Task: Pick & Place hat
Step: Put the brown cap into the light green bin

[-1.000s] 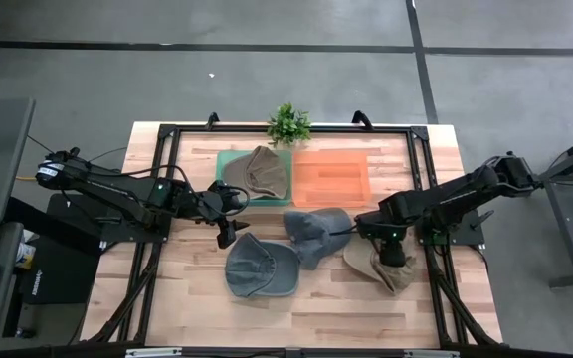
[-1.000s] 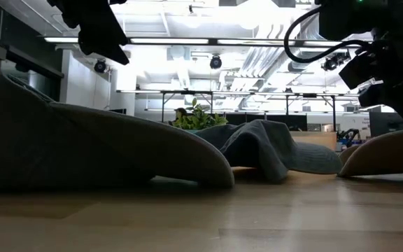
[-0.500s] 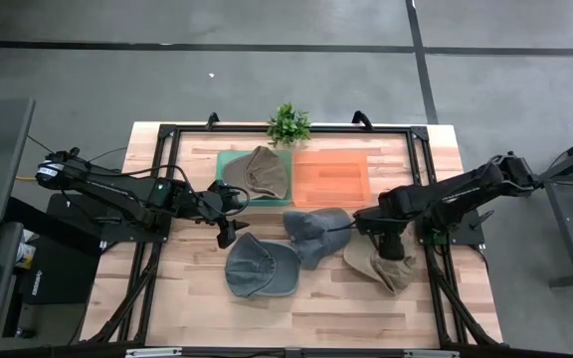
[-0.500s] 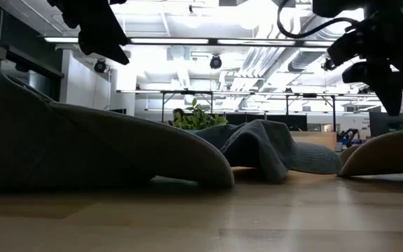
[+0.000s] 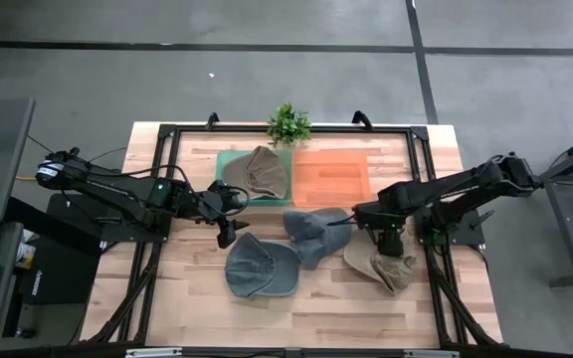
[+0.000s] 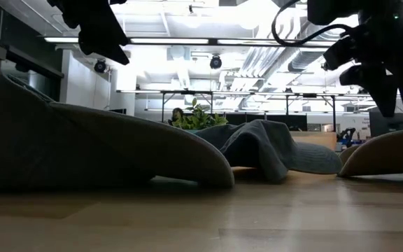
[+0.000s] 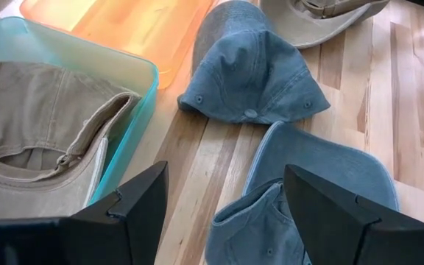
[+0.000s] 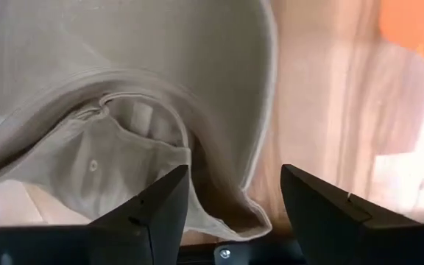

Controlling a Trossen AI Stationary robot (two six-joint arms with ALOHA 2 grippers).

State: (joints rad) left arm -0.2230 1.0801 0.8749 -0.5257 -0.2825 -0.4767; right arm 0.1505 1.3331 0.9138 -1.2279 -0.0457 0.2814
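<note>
A tan brimmed hat (image 5: 383,267) lies crown-down on the wood at the table's right, its hollow showing in the right wrist view (image 8: 124,147). My right gripper (image 5: 383,239) hangs open just above it (image 6: 392,91), pointing down and touching nothing (image 8: 234,177). A grey-blue cap lies at the table's middle, with a blue cap (image 5: 259,267) on its near left. A khaki hat (image 5: 264,171) rests inside the teal tray (image 5: 223,165). My left gripper (image 5: 229,232) waits open in the air between tray and cap (image 7: 227,191).
An empty orange tray (image 5: 331,177) sits beside the teal tray at the far middle. A small potted plant (image 5: 288,124) stands at the far edge. A black frame (image 5: 167,134) runs around the work area. Bare wood (image 5: 316,303) lies toward the near edge.
My right gripper has risen off the tan hat and drifted a little toward the table's far side. The hat stays lying where it was. My left gripper has kept still.
</note>
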